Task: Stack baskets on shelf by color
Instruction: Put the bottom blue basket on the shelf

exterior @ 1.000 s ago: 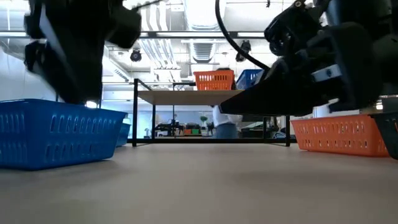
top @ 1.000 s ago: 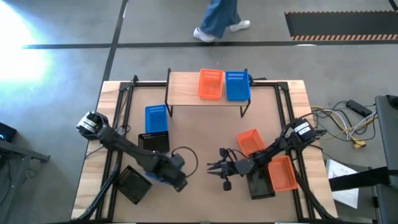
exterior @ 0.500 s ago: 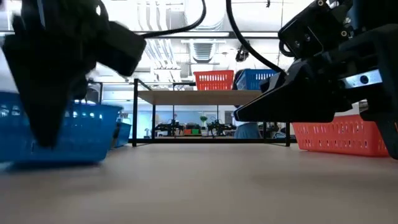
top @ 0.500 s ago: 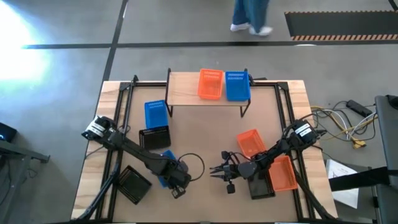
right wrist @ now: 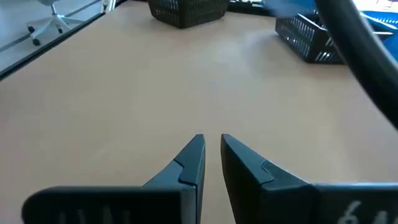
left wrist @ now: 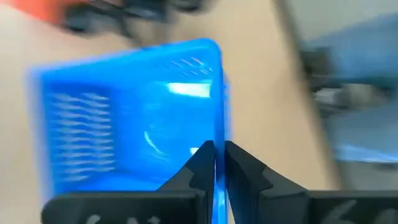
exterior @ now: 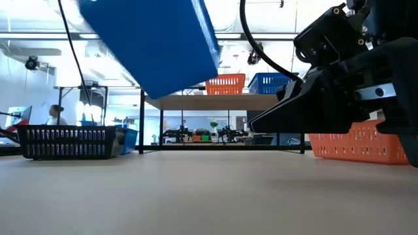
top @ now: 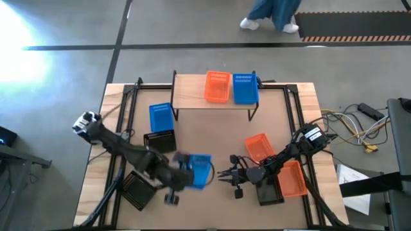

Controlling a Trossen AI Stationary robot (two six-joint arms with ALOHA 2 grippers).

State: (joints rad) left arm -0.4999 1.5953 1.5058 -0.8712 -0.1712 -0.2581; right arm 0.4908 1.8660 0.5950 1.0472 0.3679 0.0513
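L gripper [left wrist: 215, 152] pinching rim of blue basket [top: 200, 171], holding it off table [top: 212, 208], tilted, near front centre. R gripper [top: 225, 174] hovering just beside it, fingers nearly together, holding nothing.

Shelf [top: 192, 95] at back carrying orange basket [top: 217, 86] and blue one [top: 244, 88] side by side. Another blue [top: 160, 119] sitting w/ black basket [top: 159, 142] on table's left; 2nd black [top: 137, 190] nr front-left. Two orange [top: 259, 146] [top: 293, 179] lying on right side. Person's legs [top: 273, 13] passing behind table.
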